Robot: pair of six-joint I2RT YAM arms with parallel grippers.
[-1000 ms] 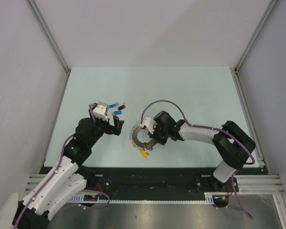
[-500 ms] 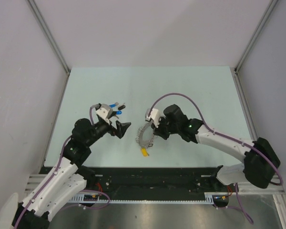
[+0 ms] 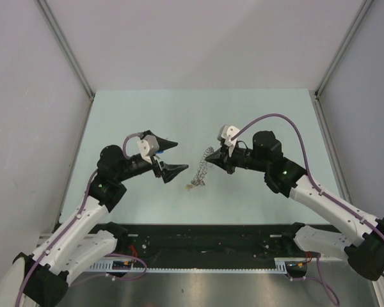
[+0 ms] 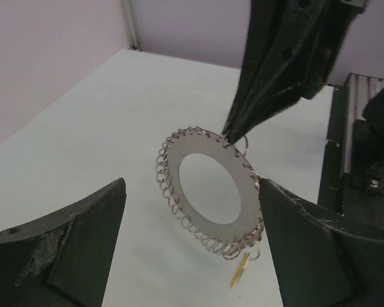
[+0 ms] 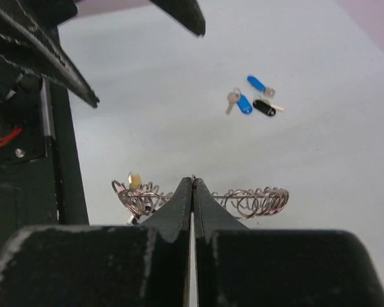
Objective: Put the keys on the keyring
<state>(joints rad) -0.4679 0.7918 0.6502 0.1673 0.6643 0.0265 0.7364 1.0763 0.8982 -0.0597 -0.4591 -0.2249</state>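
Looks like just 1 yellow key (image 4: 239, 274) on the keyring (image 4: 193, 144) so far: right fingers (image 5: 179, 204) pinch it, left fingers (image 3: 173, 171) gape wide beside it, and 3 keys (image 5: 251, 104) wait beyond it.

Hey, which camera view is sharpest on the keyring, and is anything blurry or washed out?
Left wrist view: keyring crisp, left fingers soft and dark in the foreground. Right wrist view: right fingers blurred up close, keys small but clear. Top view: even light, no glare, keyring tiny.
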